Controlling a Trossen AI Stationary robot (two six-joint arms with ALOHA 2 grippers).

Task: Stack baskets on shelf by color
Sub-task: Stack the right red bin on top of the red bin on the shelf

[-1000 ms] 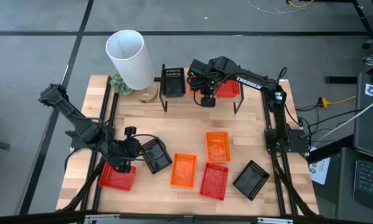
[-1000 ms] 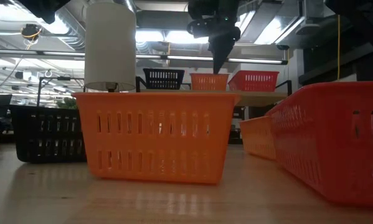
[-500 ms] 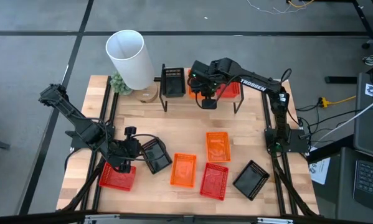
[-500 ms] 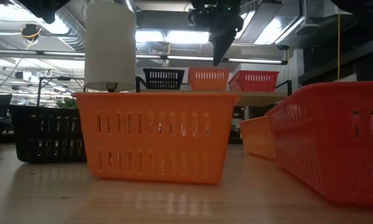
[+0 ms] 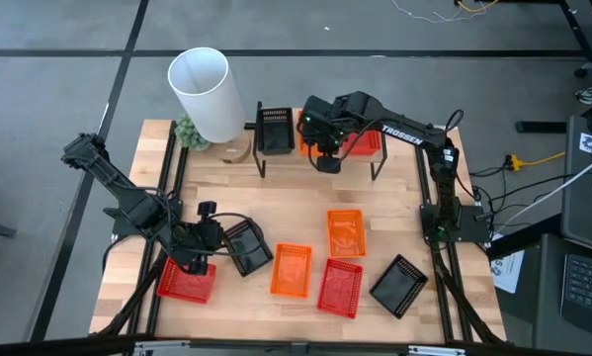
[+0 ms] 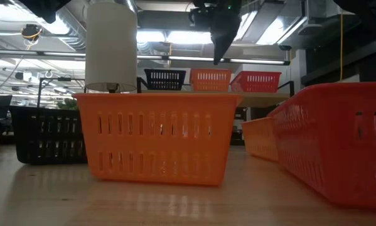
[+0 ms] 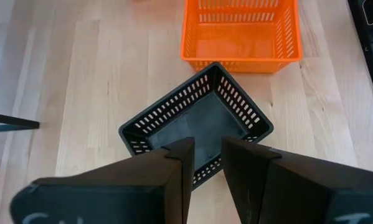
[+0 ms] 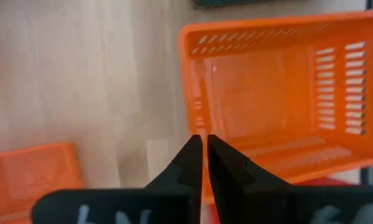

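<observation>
Risen clear of the orange basket (image 8: 279, 99) rim, right gripper (image 8: 203, 149) fingers nearly closed, empty, above the shelf (image 5: 276, 158)

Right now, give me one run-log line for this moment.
right gripper: shut, empty, above orange basket on shelf | left gripper: over black basket, near-closed, not gripping

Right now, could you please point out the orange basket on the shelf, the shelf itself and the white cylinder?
orange basket on the shelf (image 6: 210, 80): low view, slatted side.
shelf (image 6: 263, 96): low view, board's front edge.
white cylinder (image 5: 205, 91): high view, outer wall.

Robotics lab (ceiling strip lights (image 6: 169, 36), laptop (image 5: 584, 282)).
</observation>
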